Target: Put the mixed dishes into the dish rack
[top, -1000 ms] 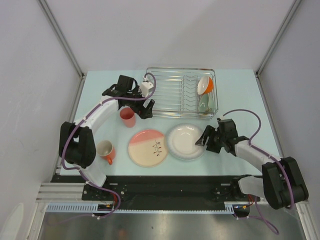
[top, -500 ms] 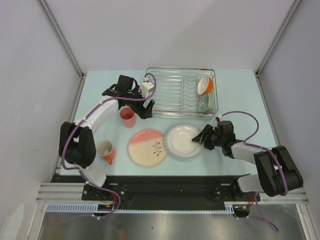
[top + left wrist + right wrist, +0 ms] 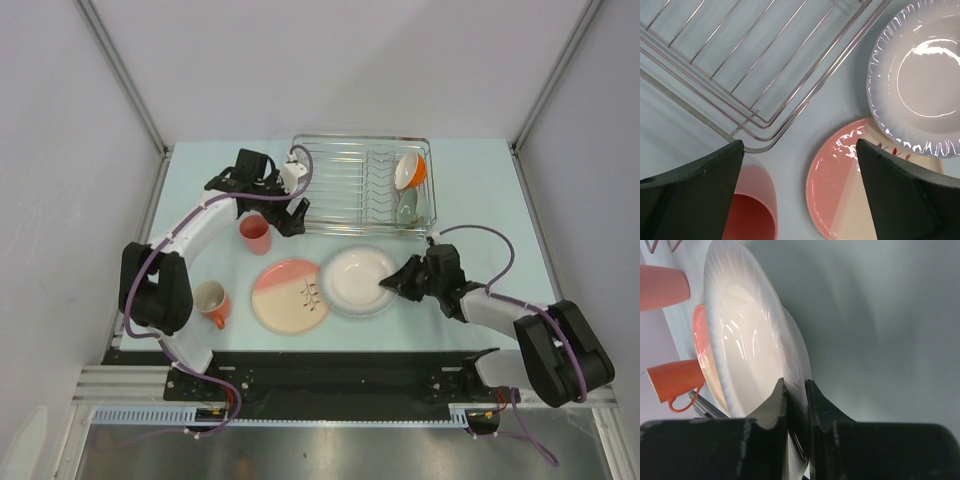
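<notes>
While the right gripper [image 3: 392, 284] [image 3: 795, 390] is pinching the right rim of the white plate [image 3: 355, 280] [image 3: 747, 347], jaws pressed onto it, that plate is lying just in front of the dish rack [image 3: 340, 190], its left edge overlapping the pink-and-cream plate [image 3: 285, 297]. The left gripper [image 3: 288, 218] [image 3: 797, 145] is hanging spread wide above the salmon-pink tumbler [image 3: 255, 233] [image 3: 752, 215].

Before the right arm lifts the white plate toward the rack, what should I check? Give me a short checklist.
1. Right gripper shut on the white plate rim: ok.
2. White plate clear of the pink-and-cream plate: not ok, it overlaps that plate's edge.
3. Upright slots free in the dish rack: ok, they look empty.
4. Left gripper out of the way: ok, open above the salmon-pink tumbler, by the rack's left corner.
5. Grip firm enough to carry: cannot tell.
</notes>
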`<state>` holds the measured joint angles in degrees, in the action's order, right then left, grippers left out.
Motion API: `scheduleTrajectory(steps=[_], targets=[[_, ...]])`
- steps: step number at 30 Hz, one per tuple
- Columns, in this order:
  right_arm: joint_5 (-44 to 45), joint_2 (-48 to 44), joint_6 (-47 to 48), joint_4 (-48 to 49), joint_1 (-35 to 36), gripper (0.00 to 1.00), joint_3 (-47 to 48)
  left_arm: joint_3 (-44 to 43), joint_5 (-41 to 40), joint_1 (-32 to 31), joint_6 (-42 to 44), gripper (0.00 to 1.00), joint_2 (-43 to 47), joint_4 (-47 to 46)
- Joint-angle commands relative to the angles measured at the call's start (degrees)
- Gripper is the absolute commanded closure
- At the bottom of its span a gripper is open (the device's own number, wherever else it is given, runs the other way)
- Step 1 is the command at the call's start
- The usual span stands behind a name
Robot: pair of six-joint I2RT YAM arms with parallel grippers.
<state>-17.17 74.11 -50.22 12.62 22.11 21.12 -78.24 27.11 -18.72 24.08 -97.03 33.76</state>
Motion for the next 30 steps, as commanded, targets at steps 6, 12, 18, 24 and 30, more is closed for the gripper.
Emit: scheduleTrajectory(steps=[6, 12, 18, 24, 30], targets=[[8.21, -14.13, 4.77, -27.63, 2.41, 1.0, -0.38, -4.2, -0.83, -0.09, 0.53, 0.0, 0.27, -0.1], [4.52, -21.63, 6.97, -39.5, 2.68, 1.0, 3.64, -3.68, -1.19, -0.09, 0.71, 0.0, 0.27, -0.89], [6.97, -23.57, 12.42, -48.04, 3.91, 1.0, 14.45, -3.68, -1.45, -0.09, 0.53, 0.0, -0.44, -1.67], [10.58, -19.27, 18.47, -50.33, 3.91, 1.0, 28.52, -4.73, -1.01, 0.7, -1.65, 0.0, -1.93, -2.65], [13.73, -17.42, 25.16, -56.29, 3.82, 1.0, 44.48, -9.74, 2.58, 3.07, -6.66, 0.0, -3.78, -1.33]])
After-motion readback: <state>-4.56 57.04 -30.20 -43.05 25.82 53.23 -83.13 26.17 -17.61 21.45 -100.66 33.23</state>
